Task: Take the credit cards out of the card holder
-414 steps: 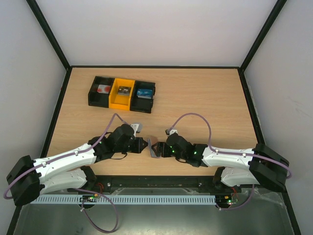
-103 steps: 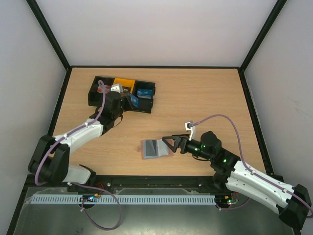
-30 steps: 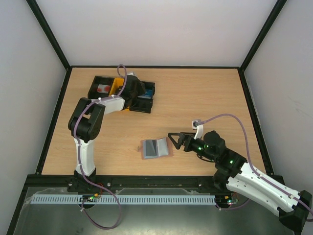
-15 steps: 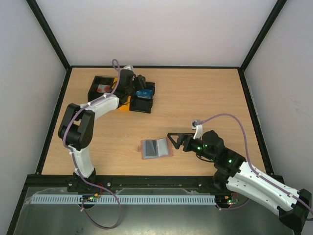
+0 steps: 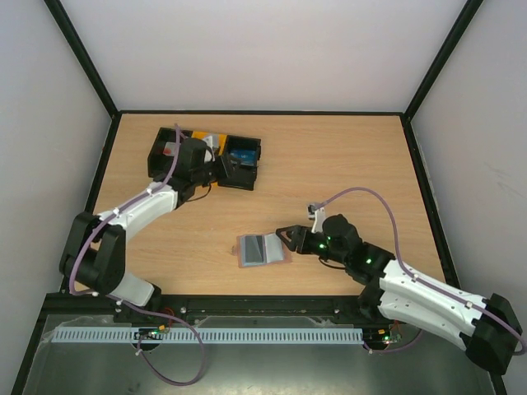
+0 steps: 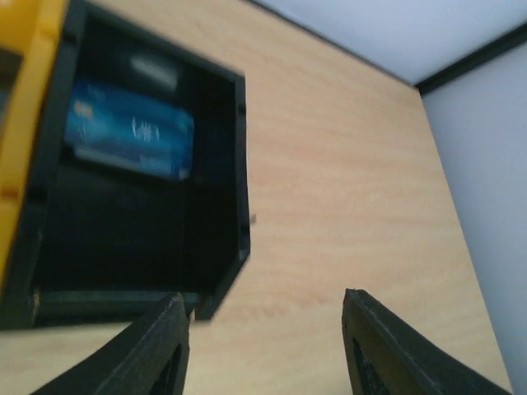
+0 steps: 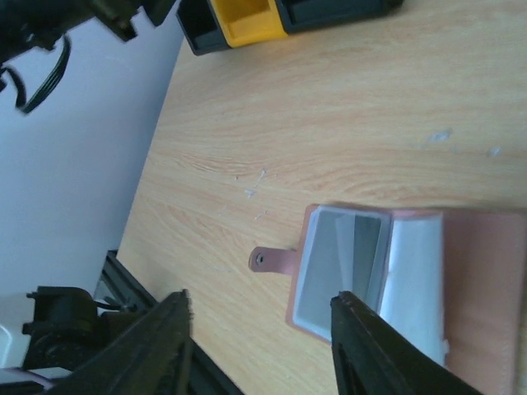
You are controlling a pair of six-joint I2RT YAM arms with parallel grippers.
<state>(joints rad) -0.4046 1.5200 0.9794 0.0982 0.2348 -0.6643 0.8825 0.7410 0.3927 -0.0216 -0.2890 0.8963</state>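
Right hand [image 7: 259, 317], lower centre of the overhead view: jaws part-open, empty, hovering just beside the card holder [image 5: 262, 248]; contact can't be told. Holder lies opened flat on the worktop [image 5: 346, 164], 2 pockets up. A greyish card [image 7: 339, 263] seems to sit in the strap-side pocket.

Left hand [image 6: 263, 329], upper left: jaws apart, empty, over the bin row [image 5: 244, 179], beside the black bin [image 6: 222, 271] with 1 blue card [image 6: 132, 132].

Judged step: reaching for a card left in the holder. Next: fingers low onto the card's edge, pinch, slide out. Holder may skid.
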